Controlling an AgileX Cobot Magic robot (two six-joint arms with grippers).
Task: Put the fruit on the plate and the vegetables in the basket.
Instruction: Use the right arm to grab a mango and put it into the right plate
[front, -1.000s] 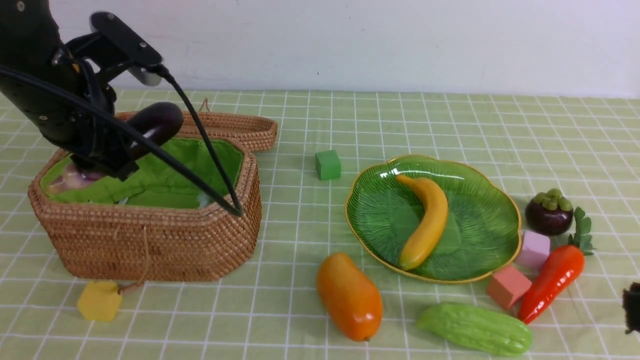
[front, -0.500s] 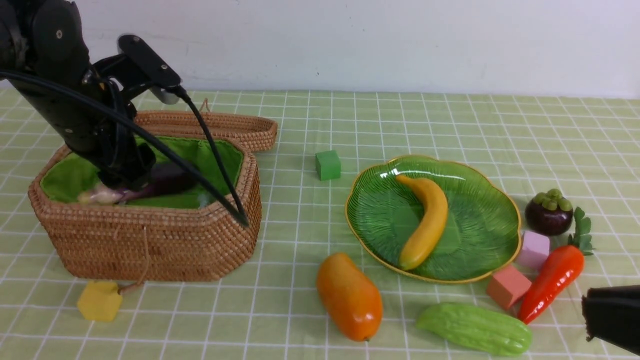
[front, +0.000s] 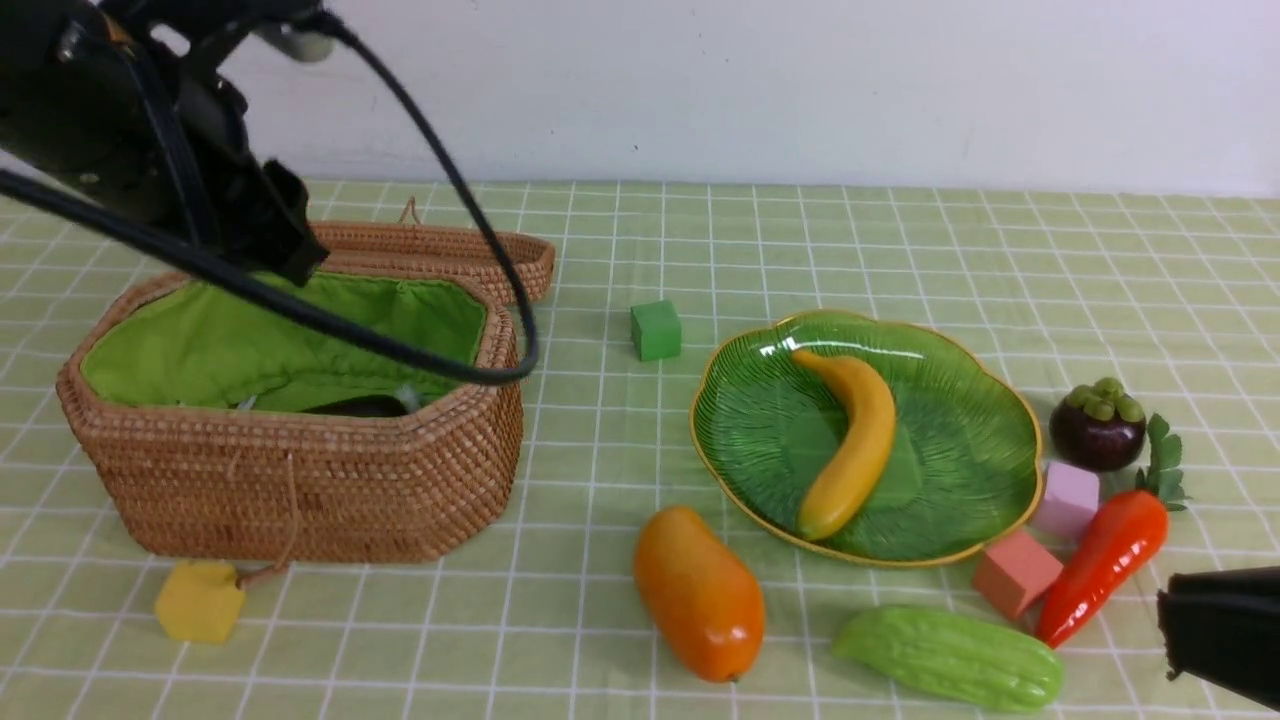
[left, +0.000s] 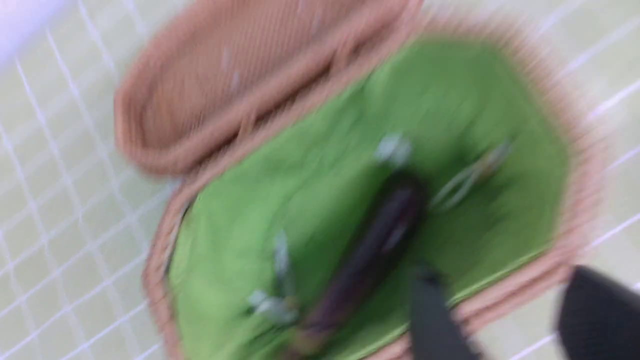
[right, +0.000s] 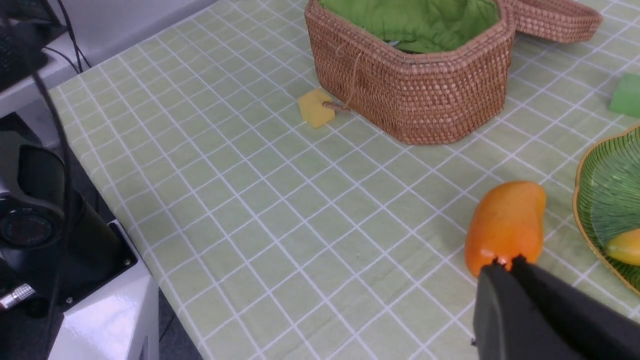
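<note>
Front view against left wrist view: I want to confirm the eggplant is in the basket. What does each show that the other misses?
Front only: the plate holding the banana, with mango, bitter gourd, carrot and mangosteen lying outside it. Left wrist only: the eggplant lying whole on the green lining, though blurred. Both: the open basket and its lid.

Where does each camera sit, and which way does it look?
Front view: between the arms, facing forward over the green checked table; left arm upper left, right claw lower right.
Left wrist view: blurred, looking down into the brown woven wicker basket at the dark-purple eggplant; left claw open.
Right wrist view: across the table toward the orange oval mango; shut claw tips show.
All three share the basket.
</note>
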